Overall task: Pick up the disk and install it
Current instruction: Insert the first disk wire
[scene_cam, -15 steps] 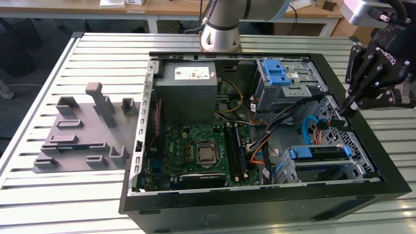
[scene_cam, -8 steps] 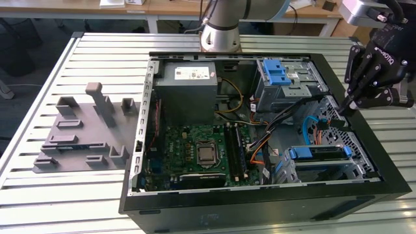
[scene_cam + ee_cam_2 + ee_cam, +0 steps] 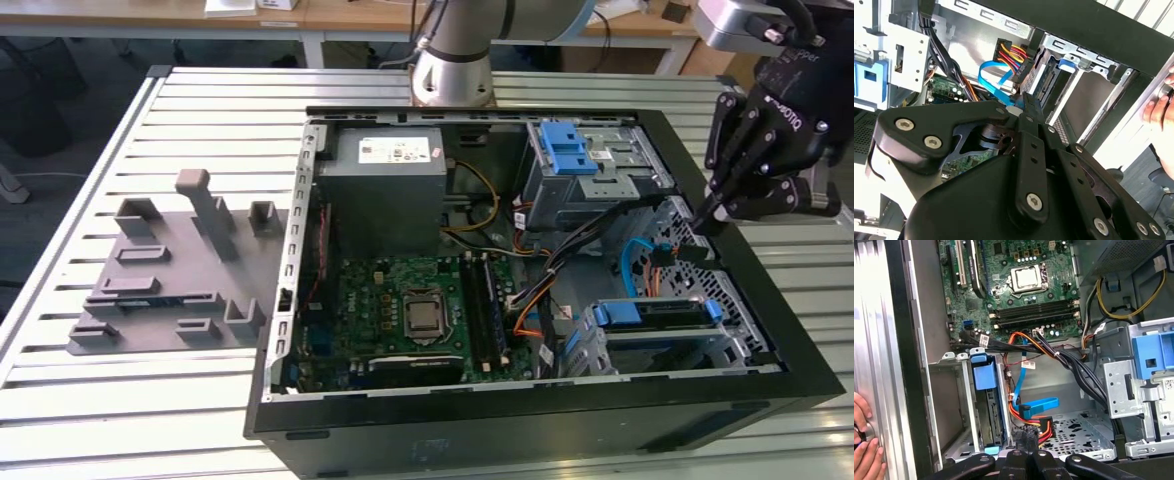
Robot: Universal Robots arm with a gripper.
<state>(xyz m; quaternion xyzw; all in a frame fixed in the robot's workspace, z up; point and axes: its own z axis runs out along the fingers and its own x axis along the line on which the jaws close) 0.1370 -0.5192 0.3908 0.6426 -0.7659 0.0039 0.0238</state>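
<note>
disk (image 3: 987, 412) looks already seated in its bay, just beside the gripper (image 3: 1026, 440), closed on nothing.

Table (image 3: 80, 390): ribbed bare metal. Computer case (image 3: 534, 430): matt black. Disk (image 3: 654, 315) rails: blue plastic. Drive cage (image 3: 1119, 385): dull silver metal.

one open computer case (image 3: 534, 425), one motherboard (image 3: 380, 300), one disk (image 3: 654, 313), one grey power-supply box (image 3: 387, 200), one grey fixture (image 3: 154, 305)
</note>
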